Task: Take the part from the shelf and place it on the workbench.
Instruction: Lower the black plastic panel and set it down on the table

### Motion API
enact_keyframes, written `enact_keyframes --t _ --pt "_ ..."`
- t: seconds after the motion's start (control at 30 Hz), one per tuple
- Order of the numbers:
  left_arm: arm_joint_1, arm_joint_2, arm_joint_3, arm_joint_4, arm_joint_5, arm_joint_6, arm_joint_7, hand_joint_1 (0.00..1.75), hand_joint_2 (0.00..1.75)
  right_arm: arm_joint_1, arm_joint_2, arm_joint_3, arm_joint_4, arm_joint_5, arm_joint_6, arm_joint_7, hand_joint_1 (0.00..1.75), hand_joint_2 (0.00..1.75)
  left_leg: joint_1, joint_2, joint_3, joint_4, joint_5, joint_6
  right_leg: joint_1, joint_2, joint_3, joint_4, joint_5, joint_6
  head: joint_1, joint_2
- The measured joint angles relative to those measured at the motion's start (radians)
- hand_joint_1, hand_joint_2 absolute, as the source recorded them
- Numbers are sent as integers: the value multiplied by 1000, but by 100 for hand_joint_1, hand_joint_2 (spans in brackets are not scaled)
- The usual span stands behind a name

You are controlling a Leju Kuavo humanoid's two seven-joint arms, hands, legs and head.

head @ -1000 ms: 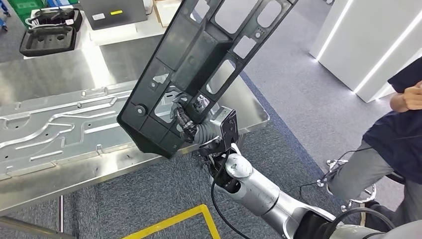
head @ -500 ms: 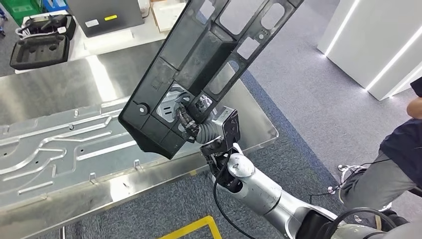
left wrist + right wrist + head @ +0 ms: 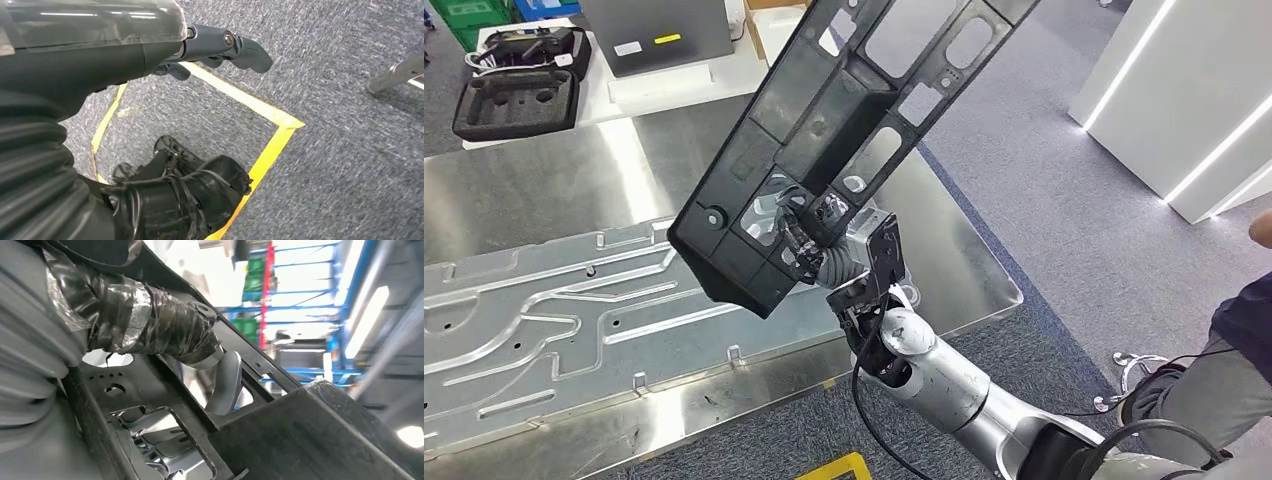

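Black plastic part is gripped by the right hand, held tilted above the steel workbench. Left hand hangs over carpet, holding nothing, fingers loosely apart.

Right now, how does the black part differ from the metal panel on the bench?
The black part is dark plastic, held tilted in the air by the right hand; the metal panel is shiny silver and lies flat on the bench. The part has open cut-outs; the panel has raised ribs. Both are long and flat.
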Motion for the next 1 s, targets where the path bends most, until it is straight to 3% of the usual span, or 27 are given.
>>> enact_keyframes --t 0.03,0.1,0.17,0.27,0.33,0.4,0.43,0.47,0.5,0.57,0.63,0.73,0.8,0.9,0.93,0.97,1.0 --pt "1 6 0 0 1 -1 0 0 175 -13 -5 0 6 10 -19 24 175 175 0 -2 2 6 -7 -2 1 0 15 -64 48 -4 0 0" --pt "2 15 0 0 1 0 3 0 175 -50 -19 -4 20 35 -56 80 175 175 -3 -5 3 17 -17 -9 6 1 48 -173 105 -14 0 0" --pt "6 24 0 1 1 6 5 0 175 -83 -34 -8 34 73 -79 134 175 175 -5 -6 1 18 -18 -18 11 3 60 -202 110 -22 0 0" --pt "14 36 0 2 6 17 5 0 175 -130 -63 -10 58 218 -102 254 175 175 -6 -3 -6 29 -28 -32 0 2 67 -214 118 -34 0 0" --pt "16 42 0 2 8 16 7 0 175 -180 -90 -9 95 379 -91 380 175 175 -2 3 -42 106 -71 -44 -7 -1 71 -220 122 -42 0 0" --pt "19 46 0 2 9 7 14 0 175 -239 -119 -4 149 527 -52 495 175 175 7 8 -103 235 -122 -56 -8 -2 72 -219 122 -45 -1 0" --pt "20 50 0 2 10 1 19 0 175 -267 -135 1 182 589 -26 539 175 175 11 10 -127 280 -132 -60 -8 -4 72 -217 121 -45 -1 0" --pt "22 54 0 2 10 -6 24 0 175 -298 -150 9 218 648 4 575 175 175 14 11 -134 289 -123 -63 -9 -5 72 -216 120 -44 -1 0" --pt "21 57 0 2 9 -13 28 0 175 -333 -167 20 261 712 41 610 175 175 16 13 -120 257 -97 -65 -10 -6 72 -214 118 -42 -1 0" --pt "15 64 0 2 8 -26 33 0 175 -416 -195 49 341 830 111 657 175 175 18 15 -57 126 -35 -65 -11 -8 71 -209 114 -35 -1 0" --pt "5 66 0 2 8 -34 35 0 175 -500 -217 79 417 932 174 682 175 175 15 14 -14 36 -12 -59 -9 -11 66 -204 110 -25 2 0" --pt "-1 68 0 2 10 -39 32 0 175 -603 -232 125 518 1046 266 691 175 175 12 12 -8 18 -14 -45 -8 -13 61 -205 109 -10 8 0" --pt "-8 68 0 2 10 -41 26 0 175 -661 -233 163 584 1102 321 674 175 175 15 12 -3 9 -10 -34 -10 -12 45 -174 89 -1 12 0" --pt "-22 65 0 2 12 -44 12 0 175 -728 -232 231 674 1162 358 621 175 175 16 11 0 6 -10 -21 -10 -8 -46 1 20 5 20 0" --pt "-24 64 0 2 13 -44 8 0 175 -736 -230 252 697 1175 360 603 175 175 17 10 1 7 -11 -20 -11 -7 -78 54 9 7 21 0" --pt "-25 63 0 2 13 -45 4 0 175 -738 -228 268 717 1187 359 588 175 175 17 9 1 9 -13 -19 -12 -7 -96 75 16 8 22 0" --pt "-25 61 0 2 14 -45 -1 0 175 -738 -225 282 735 1199 358 574 175 175 18 8 1 12 -15 -20 -14 -7 -96 57 42 8 24 0"
